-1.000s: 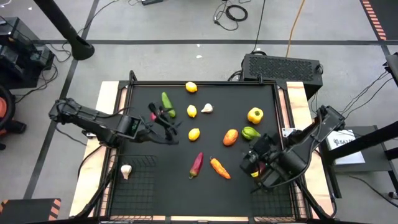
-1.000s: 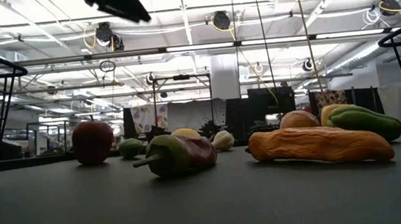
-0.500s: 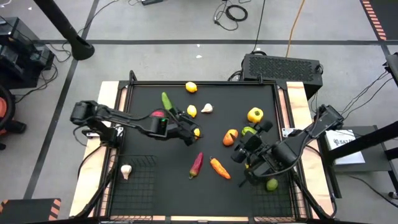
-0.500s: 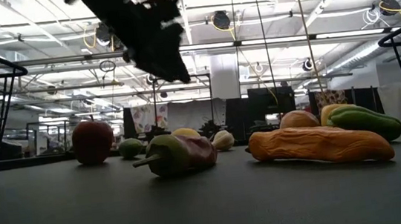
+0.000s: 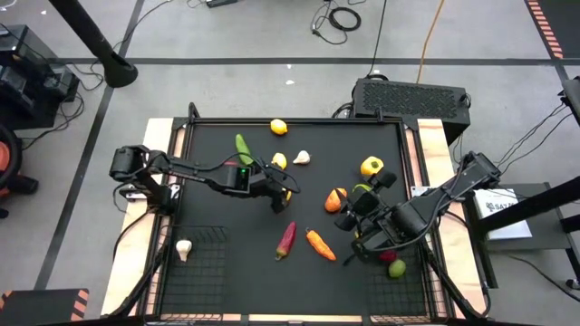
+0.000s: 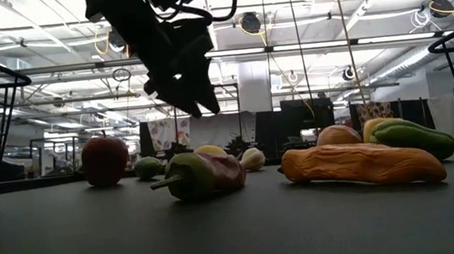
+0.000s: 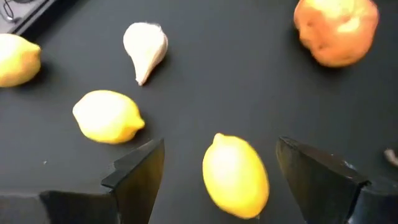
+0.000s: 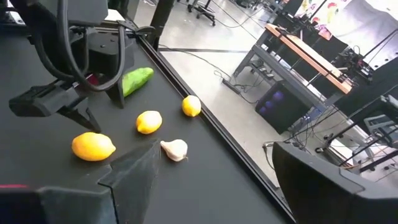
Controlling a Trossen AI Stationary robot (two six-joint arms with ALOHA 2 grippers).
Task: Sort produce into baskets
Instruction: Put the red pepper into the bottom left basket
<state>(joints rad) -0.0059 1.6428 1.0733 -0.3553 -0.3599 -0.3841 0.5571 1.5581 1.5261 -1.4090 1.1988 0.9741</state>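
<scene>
Red apple (image 5: 228, 167) mostly hidden under left arm; green pepper (image 5: 362, 191) partly under right arm

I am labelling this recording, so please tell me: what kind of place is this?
Probably a robotics lab or workshop: cables lie on the taped concrete floor, metal workbenches stand behind the table, and ceiling lights hang over a large open hall.

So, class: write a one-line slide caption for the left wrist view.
Open left gripper poised around a yellow lemon, beside another lemon and garlic.
</scene>
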